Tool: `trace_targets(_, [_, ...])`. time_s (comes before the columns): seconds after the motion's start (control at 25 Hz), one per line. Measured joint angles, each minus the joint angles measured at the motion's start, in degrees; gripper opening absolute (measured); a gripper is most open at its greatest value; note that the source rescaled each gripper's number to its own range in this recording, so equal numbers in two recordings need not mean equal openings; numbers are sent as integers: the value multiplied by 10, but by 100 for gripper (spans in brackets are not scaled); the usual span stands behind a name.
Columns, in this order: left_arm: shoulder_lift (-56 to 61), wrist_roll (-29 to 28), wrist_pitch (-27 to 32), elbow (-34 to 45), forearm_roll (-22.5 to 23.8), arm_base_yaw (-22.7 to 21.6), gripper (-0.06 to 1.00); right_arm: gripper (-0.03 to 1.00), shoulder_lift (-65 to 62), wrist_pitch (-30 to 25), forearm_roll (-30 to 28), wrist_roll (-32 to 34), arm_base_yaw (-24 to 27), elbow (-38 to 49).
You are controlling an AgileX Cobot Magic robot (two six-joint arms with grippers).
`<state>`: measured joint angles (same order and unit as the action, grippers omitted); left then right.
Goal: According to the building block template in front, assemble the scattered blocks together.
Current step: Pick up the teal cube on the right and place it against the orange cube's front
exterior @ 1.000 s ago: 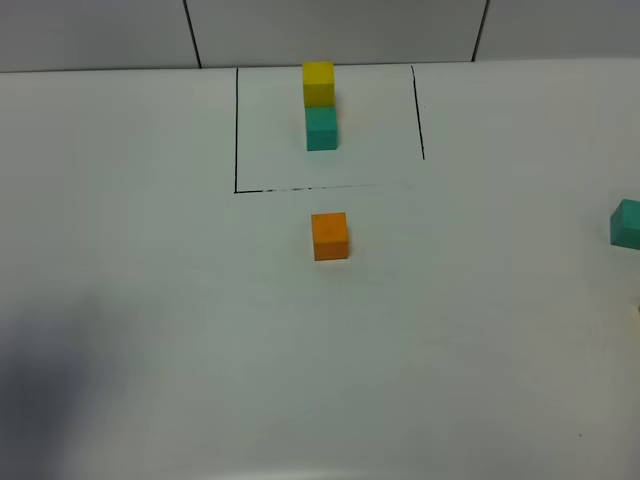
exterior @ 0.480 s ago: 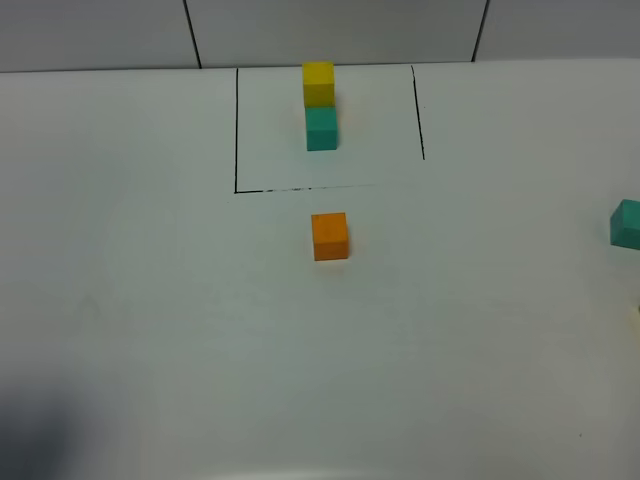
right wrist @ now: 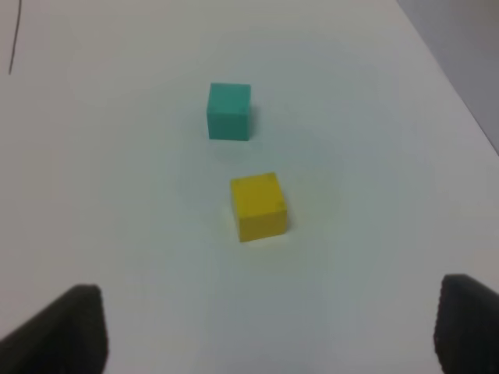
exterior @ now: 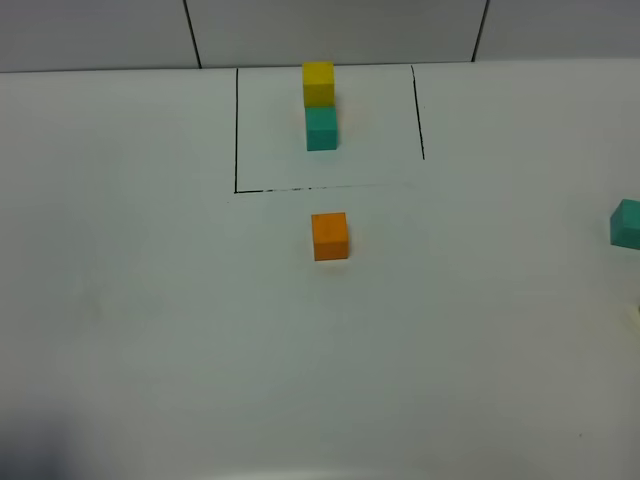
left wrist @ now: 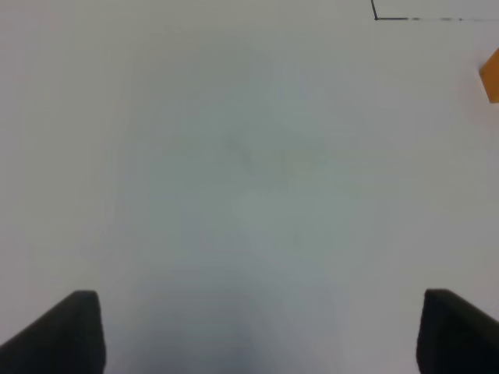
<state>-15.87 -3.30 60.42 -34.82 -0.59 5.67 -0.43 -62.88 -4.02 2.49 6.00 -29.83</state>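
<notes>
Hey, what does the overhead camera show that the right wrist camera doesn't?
Only the exterior high view shows the yellow-and-teal template inside the marked outline and the orange cube just in front of it. Only the right wrist view clearly shows the loose yellow cube and the right gripper, jaws open. Both show the loose teal cube and the white table.

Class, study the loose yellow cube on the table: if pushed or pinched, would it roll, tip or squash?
The yellow cube rests flat on one face, so it would probably slide, not roll. As wide as tall, it seems unlikely to tip. Its crisp edges and matte sides suggest a stiff, grippable block.
</notes>
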Motion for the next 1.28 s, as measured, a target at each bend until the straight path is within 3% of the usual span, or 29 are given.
trace_targets(0.52, [158, 5, 4, 49, -4, 0, 77, 77, 0, 0, 0, 0, 0, 0])
trace_targets(0.84, [162, 33, 15, 58, -30, 0, 77, 77, 0, 0, 0, 0, 0, 0])
trace_targets(1.28, [162, 33, 15, 58, -32, 0, 77, 77, 0, 0, 0, 0, 0, 0])
